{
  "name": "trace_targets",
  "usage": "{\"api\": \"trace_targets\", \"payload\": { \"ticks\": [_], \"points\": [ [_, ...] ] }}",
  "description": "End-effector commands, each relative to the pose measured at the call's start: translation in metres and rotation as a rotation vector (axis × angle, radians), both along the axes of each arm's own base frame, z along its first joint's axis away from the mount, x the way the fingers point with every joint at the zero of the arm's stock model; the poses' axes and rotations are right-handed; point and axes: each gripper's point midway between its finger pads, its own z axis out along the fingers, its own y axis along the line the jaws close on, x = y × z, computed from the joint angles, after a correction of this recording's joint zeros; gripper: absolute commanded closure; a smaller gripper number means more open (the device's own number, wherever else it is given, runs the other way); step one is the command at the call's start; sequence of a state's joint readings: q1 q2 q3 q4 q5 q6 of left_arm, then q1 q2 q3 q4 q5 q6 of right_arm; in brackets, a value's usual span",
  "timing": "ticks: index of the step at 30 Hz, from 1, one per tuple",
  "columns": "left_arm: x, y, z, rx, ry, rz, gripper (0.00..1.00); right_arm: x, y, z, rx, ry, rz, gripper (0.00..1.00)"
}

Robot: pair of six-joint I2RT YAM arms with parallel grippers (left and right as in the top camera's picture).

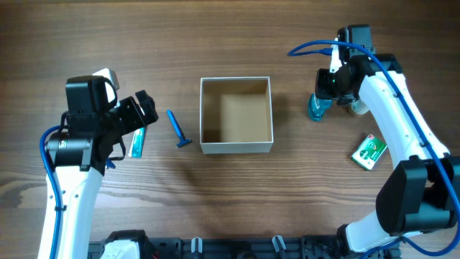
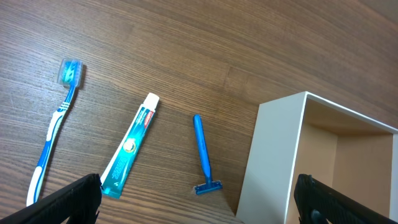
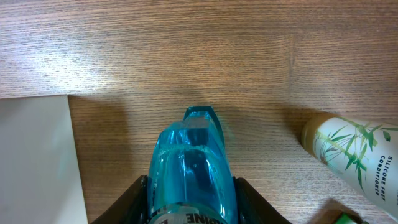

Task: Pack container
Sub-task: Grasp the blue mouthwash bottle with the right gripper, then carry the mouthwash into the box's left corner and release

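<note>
The blue bottle [image 3: 189, 168], pinched between the right fingers [image 3: 135, 200], looks slick and could slip before reaching the container [image 1: 236, 147]; left fingers [image 2: 68, 199] gape wide, empty

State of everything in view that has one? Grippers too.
container: open-top, empty.
right gripper: shut on the blue bottle.
blue bottle: gripped, outside the container.
left gripper: open, empty.
razor: flat on the table, untouched.
toothpaste: flat on the table, capped.
toothbrush: flat on the table.
white bottle: on the table, free.
green box: flat on the table, closed.
</note>
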State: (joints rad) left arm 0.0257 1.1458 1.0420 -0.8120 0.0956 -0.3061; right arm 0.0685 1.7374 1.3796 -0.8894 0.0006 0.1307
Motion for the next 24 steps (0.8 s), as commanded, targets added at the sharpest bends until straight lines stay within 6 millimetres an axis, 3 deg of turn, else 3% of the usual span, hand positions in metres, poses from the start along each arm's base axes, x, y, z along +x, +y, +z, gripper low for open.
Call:
{"api": "trace_targets", "payload": {
  "ticks": [1,4,7,9,12,15,17,19,21,24],
  "points": [
    [0.003,0.005,0.006,0.007,-0.012,0.028,0.0,0.003,0.0,0.019,0.008,-0.048,-0.011,0.96],
    [0.003,0.005,0.006,0.006,-0.012,0.028,0.0,0.002,0.004,0.064,0.021,-0.116,-0.026,0.96],
    [0.003,0.005,0.006,0.007,-0.014,0.028,0.0,-0.006,0.014,0.129,0.005,-0.19,-0.033,0.96],
    [0.003,0.005,0.006,0.007,-0.012,0.028,0.0,-0.013,0.039,0.161,0.02,-0.226,-0.003,0.96],
    [0.003,0.005,0.006,0.007,-0.012,0.028,0.0,-0.024,0.109,0.19,0.093,-0.302,0.067,0.96],
    [0.003,0.009,0.005,0.025,-0.011,0.041,0.0,-0.033,0.157,0.189,0.16,-0.306,0.086,0.96],
    [-0.005,0.034,0.001,0.168,0.026,0.097,0.0,-0.035,0.194,0.177,0.183,-0.292,0.139,0.96],
    [-0.014,0.052,-0.002,0.275,0.067,0.128,0.0,-0.032,0.217,0.163,0.182,-0.277,0.179,0.96],
    [-0.022,0.058,-0.006,0.304,0.104,0.142,0.0,-0.025,0.234,0.141,0.164,-0.253,0.194,0.96],
    [-0.025,0.057,-0.008,0.304,0.119,0.139,0.0,-0.014,0.239,0.104,0.129,-0.19,0.122,0.96]
  ]
}}
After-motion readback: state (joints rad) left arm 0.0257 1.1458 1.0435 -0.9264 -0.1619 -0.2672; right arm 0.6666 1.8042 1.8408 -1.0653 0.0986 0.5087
